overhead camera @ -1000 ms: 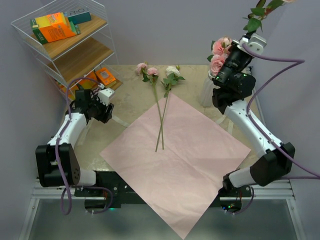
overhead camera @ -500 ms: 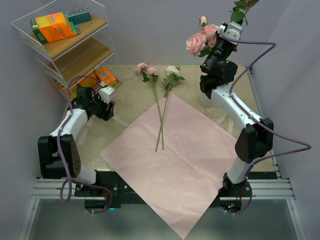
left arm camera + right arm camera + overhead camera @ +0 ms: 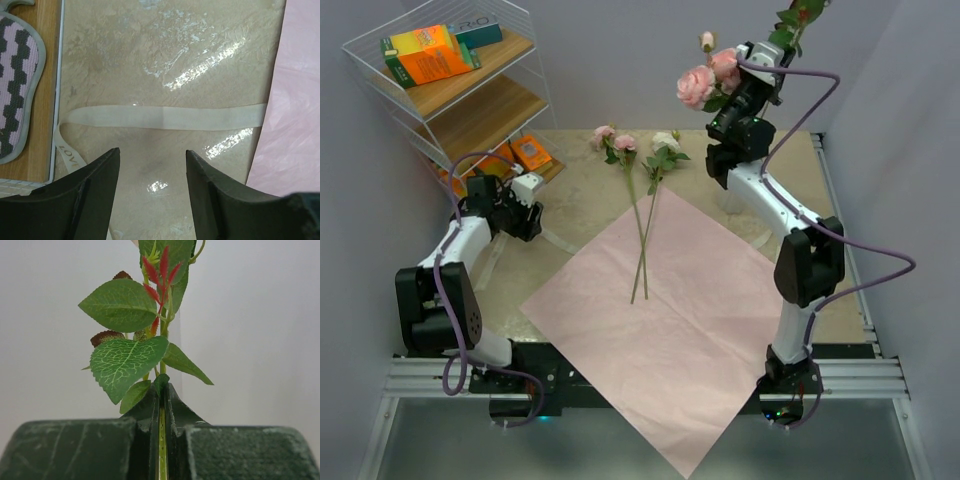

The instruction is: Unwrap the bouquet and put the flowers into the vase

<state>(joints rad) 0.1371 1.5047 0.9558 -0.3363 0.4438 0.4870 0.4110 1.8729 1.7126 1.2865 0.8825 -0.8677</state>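
My right gripper (image 3: 776, 42) (image 3: 162, 386) is raised high at the back, shut on a thin green stem (image 3: 161, 440) with leaves (image 3: 125, 362) beyond the fingertips. Pink roses (image 3: 705, 80) hang just left of it; I cannot tell if they share that stem. The white vase (image 3: 729, 197) is mostly hidden behind the right arm. Three flowers (image 3: 640, 215) lie across the far corner of the spread pink paper (image 3: 690, 330). My left gripper (image 3: 525, 215) (image 3: 152, 152) is open just above the table, near the beige ribbon (image 3: 165, 119).
A wire shelf (image 3: 380, 25) with orange boxes (image 3: 430, 55) stands at the back left, close to the left arm. A patterned pad (image 3: 17, 85) lies on the shelf's low wooden board. A pale ribbon lies by the paper's right edge.
The right arm has swung to the left with the stem, and the pink roses moved left with it. The left arm shifted slightly; its jaws stayed open.
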